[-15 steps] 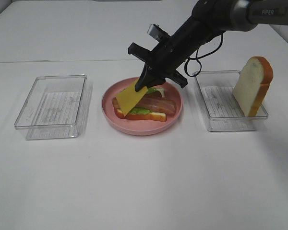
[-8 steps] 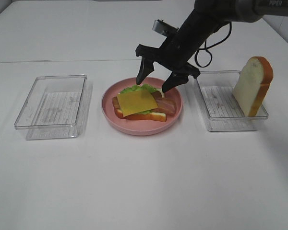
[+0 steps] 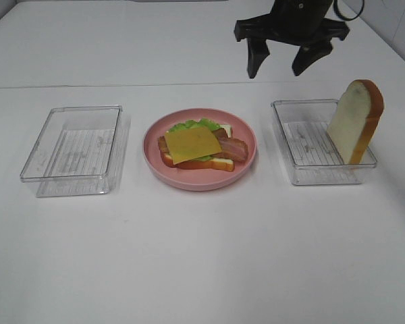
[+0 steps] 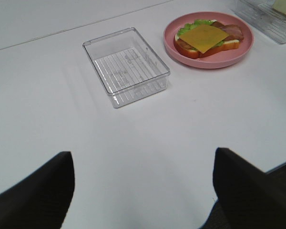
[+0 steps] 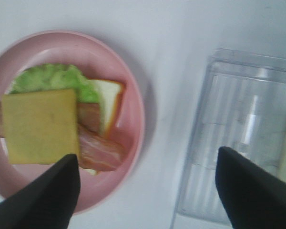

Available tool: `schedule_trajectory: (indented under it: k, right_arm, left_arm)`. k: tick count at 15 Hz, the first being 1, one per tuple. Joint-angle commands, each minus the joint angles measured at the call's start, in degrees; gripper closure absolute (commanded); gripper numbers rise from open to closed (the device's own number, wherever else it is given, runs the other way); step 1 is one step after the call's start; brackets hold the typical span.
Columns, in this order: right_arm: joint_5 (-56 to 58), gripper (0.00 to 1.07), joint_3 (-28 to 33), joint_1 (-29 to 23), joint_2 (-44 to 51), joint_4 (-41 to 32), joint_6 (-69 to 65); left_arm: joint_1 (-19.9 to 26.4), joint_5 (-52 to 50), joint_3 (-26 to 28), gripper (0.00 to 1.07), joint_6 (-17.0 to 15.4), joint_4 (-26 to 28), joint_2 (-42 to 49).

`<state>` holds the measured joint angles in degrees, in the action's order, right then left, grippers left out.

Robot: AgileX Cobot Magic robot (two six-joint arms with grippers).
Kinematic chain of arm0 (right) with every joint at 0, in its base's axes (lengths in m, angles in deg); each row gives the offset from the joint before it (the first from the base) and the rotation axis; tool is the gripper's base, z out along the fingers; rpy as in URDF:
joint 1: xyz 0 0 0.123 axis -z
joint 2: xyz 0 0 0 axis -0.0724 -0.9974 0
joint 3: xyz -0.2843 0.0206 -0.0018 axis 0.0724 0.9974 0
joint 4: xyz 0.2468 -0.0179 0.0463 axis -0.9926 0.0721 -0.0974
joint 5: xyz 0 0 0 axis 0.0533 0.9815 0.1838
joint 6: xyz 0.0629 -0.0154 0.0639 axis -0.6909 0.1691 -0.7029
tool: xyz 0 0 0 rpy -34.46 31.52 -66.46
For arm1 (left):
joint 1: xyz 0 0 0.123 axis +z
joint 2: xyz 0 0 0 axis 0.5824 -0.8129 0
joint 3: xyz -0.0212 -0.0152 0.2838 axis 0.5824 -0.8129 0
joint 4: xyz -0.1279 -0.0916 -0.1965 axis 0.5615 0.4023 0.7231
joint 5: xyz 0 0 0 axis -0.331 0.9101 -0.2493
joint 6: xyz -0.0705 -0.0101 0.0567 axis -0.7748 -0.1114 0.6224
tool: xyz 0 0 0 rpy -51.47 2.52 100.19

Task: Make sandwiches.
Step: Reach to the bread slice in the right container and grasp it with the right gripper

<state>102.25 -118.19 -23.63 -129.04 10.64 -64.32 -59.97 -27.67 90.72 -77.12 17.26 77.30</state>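
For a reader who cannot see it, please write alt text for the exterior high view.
An open-faced sandwich topped with cheese sits on a pink plate between two clear trays. The open right pincer hangs above; a bread slice leans in the right tray.

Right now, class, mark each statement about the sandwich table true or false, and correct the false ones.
1. The cheese lies on top of the stack on the plate. True.
2. The right gripper grips the cheese. False: it hangs open and empty, above the table.
3. A bread slice leans upright in the right tray. True.
4. The left tray holds lettuce. False: nothing shows in it.
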Motion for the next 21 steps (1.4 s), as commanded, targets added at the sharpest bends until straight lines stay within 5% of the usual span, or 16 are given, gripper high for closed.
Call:
schedule_trajectory:
  k: [1,8,10,17,21]
  right_arm:
    - [4.4,0.33,-0.2,2.2,2.6,6.0,-1.8]
    - [11.2,0.33,-0.2,14.1,3.0,5.1,-0.5]
    - [11.3,0.33,-0.1,19.0,1.0,-5.2,4.1]
    - [11.3,0.34,-0.1,19.9,-4.8,-6.8,4.8]
    - [11.3,0.97,0.0,19.8,-5.0,-6.8,4.8]
  left_arm:
    - [-0.1,-0.6,-0.4,0.3,0.1,0.3,0.5]
    - [-0.1,-0.6,-0.4,0.3,0.1,0.3,0.5]
    - [-0.1,-0.6,-0.4,0.3,0.1,0.3,0.5]
    - [-0.1,-0.6,-0.4,0.3,0.1,0.3,0.5]
    - [-0.1,-0.6,-0.4,0.3,0.1,0.3,0.5]
